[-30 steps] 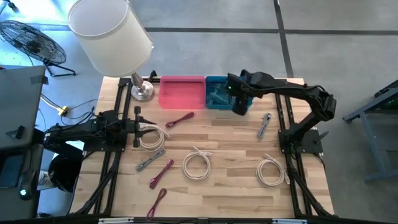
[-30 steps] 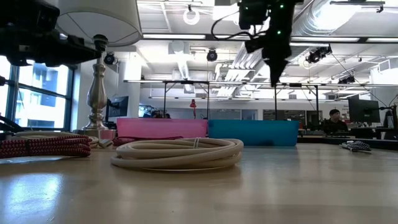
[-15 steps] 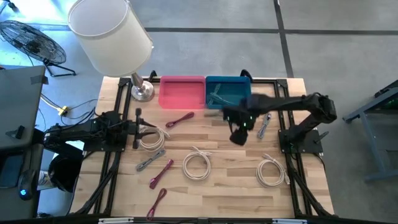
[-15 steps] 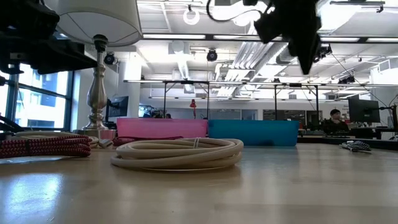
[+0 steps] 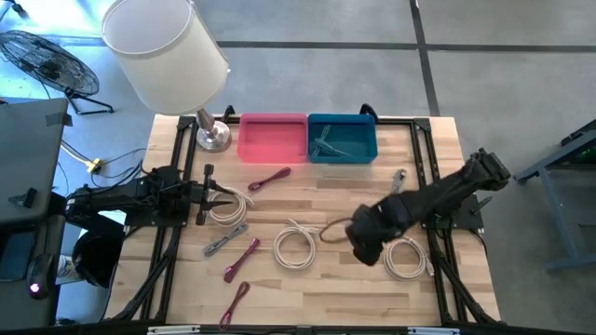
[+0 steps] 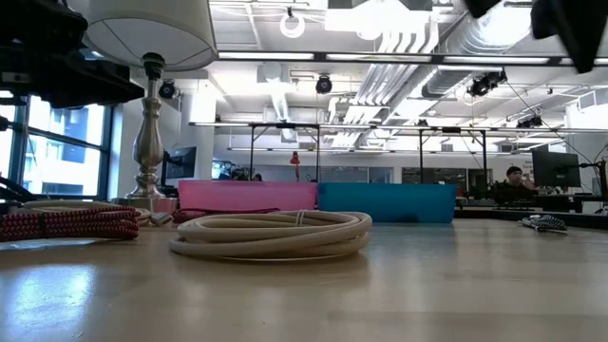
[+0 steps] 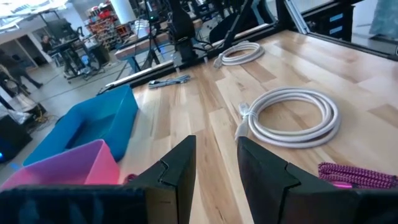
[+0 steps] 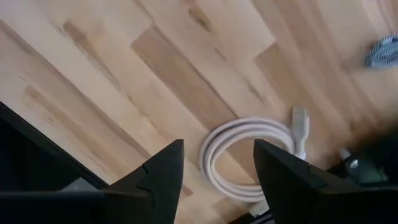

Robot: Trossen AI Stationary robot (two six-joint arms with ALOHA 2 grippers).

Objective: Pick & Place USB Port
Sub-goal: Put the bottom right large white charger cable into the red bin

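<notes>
Several coiled USB cables lie on the wooden table: white coils [image 5: 296,247] [image 5: 405,257] [image 5: 228,203], maroon braided ones [image 5: 268,179] [image 5: 241,259] and grey braided ones [image 5: 396,186] [image 5: 224,241]. One grey cable [image 5: 328,142] lies inside the blue bin [image 5: 370,140], beside the pink bin [image 5: 272,137]. My right gripper [image 8: 217,163] hangs open above the table's near right part, pointing down, with a white coil [image 8: 252,155] below it. My left gripper [image 7: 215,177] rests at the left edge, level, its fingers a little apart with nothing between them.
A lamp with a white shade [image 5: 166,46] stands on its metal foot [image 5: 212,138] at the far left corner. Dark frame rails [image 5: 428,177] run along both sides. A maroon cable lies at the near edge [image 5: 326,298], left of the middle.
My right gripper has swung from above the blue bin toward the table's near edge, staying high, and its wrist has turned. It now hangs between the two near white coils. The cables and bins lie as before.
</notes>
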